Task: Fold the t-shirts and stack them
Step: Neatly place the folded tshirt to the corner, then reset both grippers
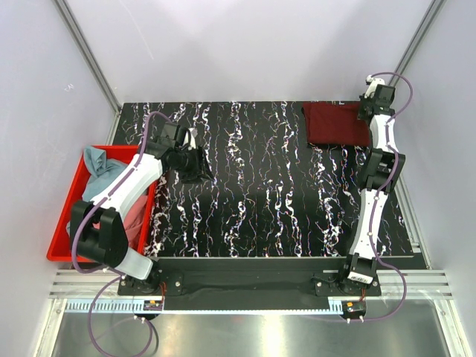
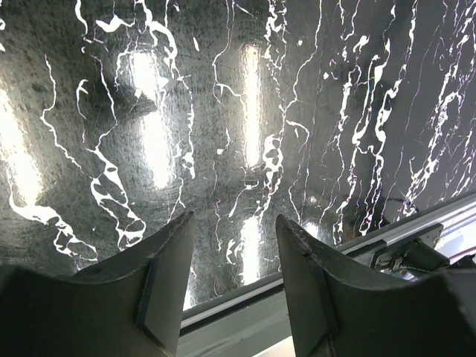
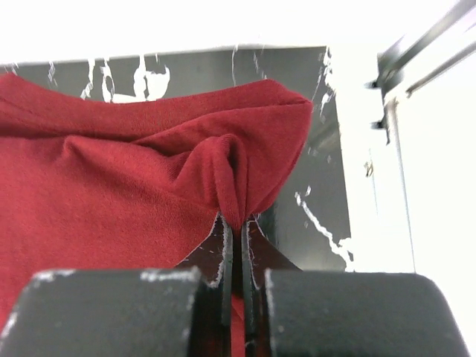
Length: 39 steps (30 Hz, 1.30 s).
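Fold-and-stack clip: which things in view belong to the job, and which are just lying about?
Belong to the job:
maroon t-shirt, far right on the table, pinched by the shut right hand
teal t-shirt and pink t-shirt, both in the bin
left hand, open and empty

Just lying about:
red bin
marbled table

t-shirt (image 1: 336, 123) back right, others (image 1: 100, 172) in left bin (image 1: 65, 216)
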Available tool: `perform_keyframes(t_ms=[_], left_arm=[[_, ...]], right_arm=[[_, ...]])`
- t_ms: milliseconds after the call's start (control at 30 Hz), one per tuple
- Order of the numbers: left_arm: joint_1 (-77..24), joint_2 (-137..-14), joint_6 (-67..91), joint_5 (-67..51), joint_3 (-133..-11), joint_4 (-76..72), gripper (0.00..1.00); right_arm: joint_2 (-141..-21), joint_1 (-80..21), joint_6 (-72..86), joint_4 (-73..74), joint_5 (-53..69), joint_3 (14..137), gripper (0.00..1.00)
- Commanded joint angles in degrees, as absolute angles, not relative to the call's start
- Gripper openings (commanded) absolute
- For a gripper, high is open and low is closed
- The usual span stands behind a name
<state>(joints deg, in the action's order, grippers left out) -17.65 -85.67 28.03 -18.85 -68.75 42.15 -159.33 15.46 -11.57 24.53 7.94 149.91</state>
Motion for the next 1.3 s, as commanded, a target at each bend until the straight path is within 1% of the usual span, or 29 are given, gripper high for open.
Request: perform_keyframes(t_ms=[0, 133, 267, 300, 333, 367, 400, 467, 500, 533, 567, 600, 700, 733, 767, 800, 833, 900, 933, 1000, 1033, 1067, 1100, 1133, 1167, 1200, 1233, 1267], left_arm=[[-17.8, -86.0, 27.8, -18.7, -71.7, 41.2, 0.52], [-17.8, -86.1, 28.2, -18.7, -71.5, 41.2, 0.52], [-17.8, -86.1, 28.5, -18.3, -71.5, 41.5, 0.52], [-17.8, -86.0, 28.6, -18.5, -71.5, 41.6, 0.52], [-17.8, -85.8, 28.7, -18.5, -71.5, 41.7, 0.52], [-17.8, -85.6, 28.9, -18.5, -71.3, 41.7, 0.52], [-17.8, -84.9, 29.0, -18.4, -71.2, 41.7, 0.52], [-17.8, -84.1, 29.5, -18.3, -71.0, 41.8, 0.52], [-17.8, -83.1, 29.8, -18.3, -71.1, 41.9, 0.52], [-17.8, -82.4, 30.2, -18.2, -71.0, 42.1, 0.52], [-17.9, -81.7, 30.5, -18.2, -71.0, 42.0, 0.52], [-17.8, -81.0, 30.7, -18.7, -70.9, 41.8, 0.52], [-17.9, -77.7, 32.3, -19.9, -69.2, 41.3, 0.52], [-18.0, -75.4, 33.7, -20.5, -68.3, 39.8, 0.52], [-18.1, -74.5, 34.6, -21.9, -67.3, 38.6, 0.52], [-18.4, -73.0, 35.5, -22.1, -65.0, 37.5, 0.52], [-18.7, -71.8, 36.2, -22.1, -64.1, 35.4, 0.52], [-20.8, -68.0, 37.0, -20.3, -62.2, 33.8, 0.53], [-22.5, -66.9, 37.4, -19.4, -60.4, 33.3, 0.54], [-23.1, -62.8, 38.8, -18.7, -57.7, 32.2, 0.55], [-23.3, -60.8, 40.0, -18.8, -53.4, 31.5, 0.55], [-23.5, -58.7, 43.0, -19.0, -51.1, 30.4, 0.56], [-23.5, -53.8, 44.7, -19.5, -48.1, 28.0, 0.56], [-23.6, -51.2, 46.3, -19.7, -45.5, 26.5, 0.57], [-23.9, -48.6, 49.5, -19.8, -40.0, 25.2, 0.59], [-24.0, -42.5, 50.9, -19.8, -37.5, 23.0, 0.6], [-24.1, -39.9, 53.4, -19.6, -35.2, 22.1, 0.62], [-24.1, -36.7, 54.6, -19.7, -30.7, 21.4, 0.63]], right_arm=[[-159.6, 15.8, -11.8, 16.4, 6.7, 154.1, 0.0], [-162.0, 16.3, -10.7, 15.9, 6.7, 156.5, 0.0], [-162.2, 16.3, -10.0, 14.9, 6.2, 155.7, 0.0], [-162.4, 16.3, -9.8, 14.9, 5.2, 155.7, 0.05], [-162.2, 16.3, -9.4, 14.9, 4.4, 155.8, 0.15], [-162.1, 16.3, -9.1, 15.0, 3.4, 155.7, 0.33], [-161.7, 16.3, -8.9, 15.4, 1.7, 155.8, 0.39], [-159.6, 16.3, -8.4, 16.0, 0.4, 155.9, 0.45], [-158.7, 16.3, -8.2, 16.8, -1.6, 155.9, 0.56], [-156.5, 16.3, -7.8, 17.4, -2.0, 155.7, 0.61], [-155.0, 16.3, -7.6, 17.9, -2.4, 155.5, 0.69], [-153.6, 16.3, -6.1, 19.3, -3.0, 154.6, 0.8], [-146.2, 16.2, -1.8, 23.3, -0.9, 152.1, 0.92], [-142.0, 15.7, 2.0, 24.6, -0.2, 149.0, 0.97], [-139.9, 15.3, 3.5, 26.8, 3.1, 147.1, 1.0], [-137.5, 14.5, 4.6, 27.6, 3.8, 144.9, 1.0], [-132.3, 13.5, 5.8, 27.9, 4.1, 139.0, 1.0], [-127.2, 9.2, 6.1, 28.3, 5.4, 132.1, 1.0], [-122.4, 7.6, 6.7, 28.8, 5.7, 126.1, 1.0], [-117.7, 2.0, 7.4, 31.2, 7.0, 120.2, 1.0], [-112.7, 0.4, 8.4, 31.7, 6.9, 113.4, 1.0], [-110.0, -2.7, 9.5, 32.0, 7.1, 109.5, 1.0], [-107.3, -6.1, 11.0, 32.3, 8.6, 105.3, 1.0], [-101.7, -7.2, 15.9, 31.9, 9.7, 96.7, 1.0], [-98.7, -8.0, 19.1, 30.3, 13.8, 91.8, 1.0], [-95.7, -8.8, 26.0, 28.9, 15.9, 81.5, 1.0], [-89.3, -9.1, 29.3, 27.1, 17.6, 76.1, 1.0], [-85.9, -9.3, 32.0, 22.7, 22.1, 70.6, 1.0]])
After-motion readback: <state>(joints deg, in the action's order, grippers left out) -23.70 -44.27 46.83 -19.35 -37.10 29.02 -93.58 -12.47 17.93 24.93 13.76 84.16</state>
